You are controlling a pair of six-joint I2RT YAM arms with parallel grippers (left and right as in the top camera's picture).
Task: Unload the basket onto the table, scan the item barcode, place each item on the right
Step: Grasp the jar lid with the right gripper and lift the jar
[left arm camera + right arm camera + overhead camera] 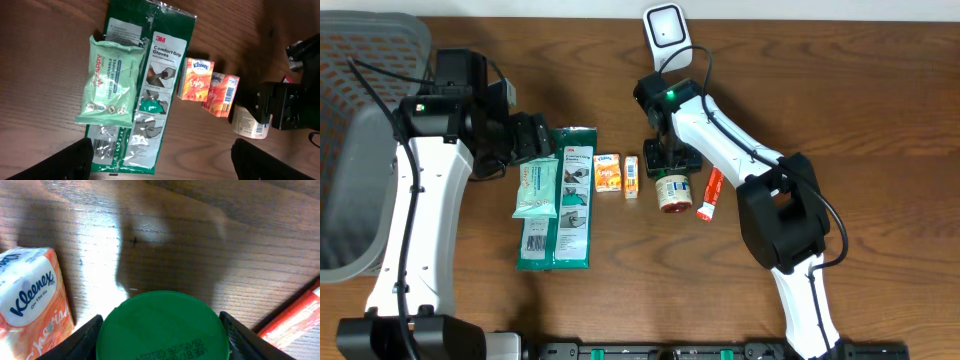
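The jar (673, 192) is tipped over on the table, green lid (162, 325) toward the back. The step in hand looks like setting the jar upright. The right gripper (672, 160) sits directly over the jar, its fingers (82, 340) narrowed to either side of the lid; whether they pinch it I cannot tell. Next it needs to tip the jar upright and let go, with the scanner (665, 27) well beyond the jar. The left gripper (165, 160) hangs wide and empty, far left of the jar.

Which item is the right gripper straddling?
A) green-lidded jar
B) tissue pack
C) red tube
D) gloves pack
A: the right wrist view shows the jar with its green lid between the fingers of the right gripper. The tissue pack and red tube lie off to either side.
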